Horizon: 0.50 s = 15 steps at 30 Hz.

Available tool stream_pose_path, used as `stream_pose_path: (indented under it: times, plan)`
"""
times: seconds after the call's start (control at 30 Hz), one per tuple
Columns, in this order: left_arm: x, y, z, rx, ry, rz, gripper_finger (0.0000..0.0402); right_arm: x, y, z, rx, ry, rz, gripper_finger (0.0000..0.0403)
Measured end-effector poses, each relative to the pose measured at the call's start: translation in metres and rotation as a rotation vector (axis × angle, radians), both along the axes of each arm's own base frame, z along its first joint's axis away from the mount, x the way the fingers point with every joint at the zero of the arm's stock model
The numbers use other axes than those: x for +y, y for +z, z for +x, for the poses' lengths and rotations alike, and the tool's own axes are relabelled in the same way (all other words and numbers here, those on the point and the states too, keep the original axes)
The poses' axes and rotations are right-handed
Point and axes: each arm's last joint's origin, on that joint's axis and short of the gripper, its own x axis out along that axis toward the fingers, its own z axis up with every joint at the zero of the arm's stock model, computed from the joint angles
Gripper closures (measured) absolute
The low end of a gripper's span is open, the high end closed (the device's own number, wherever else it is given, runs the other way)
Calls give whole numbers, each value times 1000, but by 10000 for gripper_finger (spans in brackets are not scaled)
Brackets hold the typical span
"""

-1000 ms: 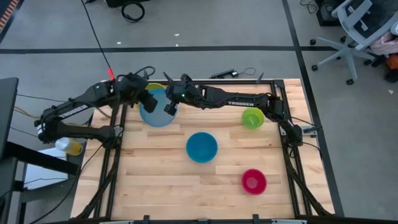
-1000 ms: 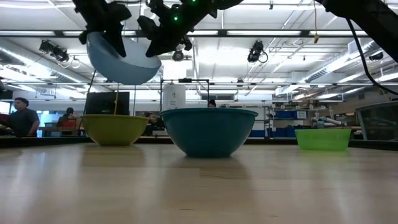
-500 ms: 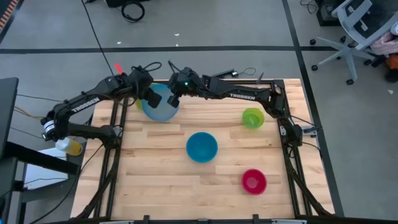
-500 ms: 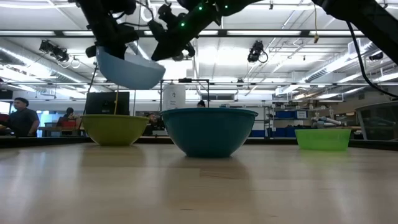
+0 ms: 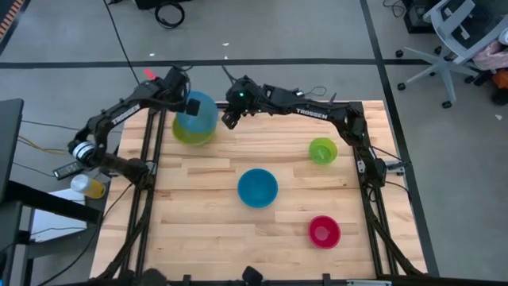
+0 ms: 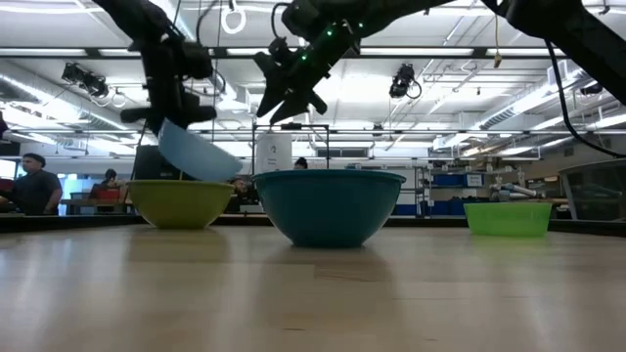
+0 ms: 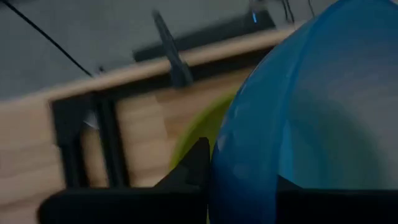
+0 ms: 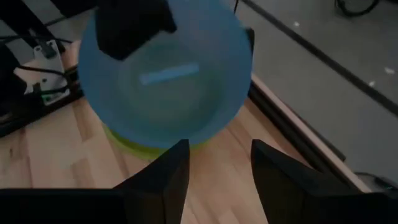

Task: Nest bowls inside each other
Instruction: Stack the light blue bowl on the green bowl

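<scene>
**Light blue bowl hangs over the yellow-green one**

Up at the far-left corner of the worktop (image 5: 198,246), the left gripper (image 5: 187,106) is clamped on the rim of the light blue bowl (image 5: 197,116) and holds it tilted in the air, directly above the large yellow-green bowl (image 5: 184,137). From table height the light blue bowl's low edge dips right down to the yellow-green rim, though whether the two touch I cannot tell. In the left wrist view the blue wall fills the right side of the frame with a sliver of yellow-green peeking out behind it.

Just to the right of that pair, the right gripper (image 5: 231,119) hovers off the bowl with its fingers (image 8: 163,176) spread apart and nothing between them; its wrist view looks straight at the light blue bowl with a clear gap of wood before it.

Elsewhere, the teal blue bowl (image 5: 257,188) sits mid-worktop, upright. The small lime green bowl (image 5: 322,150) stands toward the right edge, well apart. The small red-pink bowl (image 5: 324,231) rests at the near right, alone.
</scene>
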Motion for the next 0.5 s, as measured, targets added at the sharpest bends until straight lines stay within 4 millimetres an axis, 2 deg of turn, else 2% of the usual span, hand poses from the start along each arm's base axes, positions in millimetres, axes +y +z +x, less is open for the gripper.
stream_pose_path:
  times: [0.23, 0.5]
  plan:
    - [12, -25, 5, 72, -7, -110, 277, -3, -4, -6, 64, -7, 25, 226]
    - [12, -25, 5, 97, -37, -103, 183, 2, -9, -10, 111, 55, 109, 227]
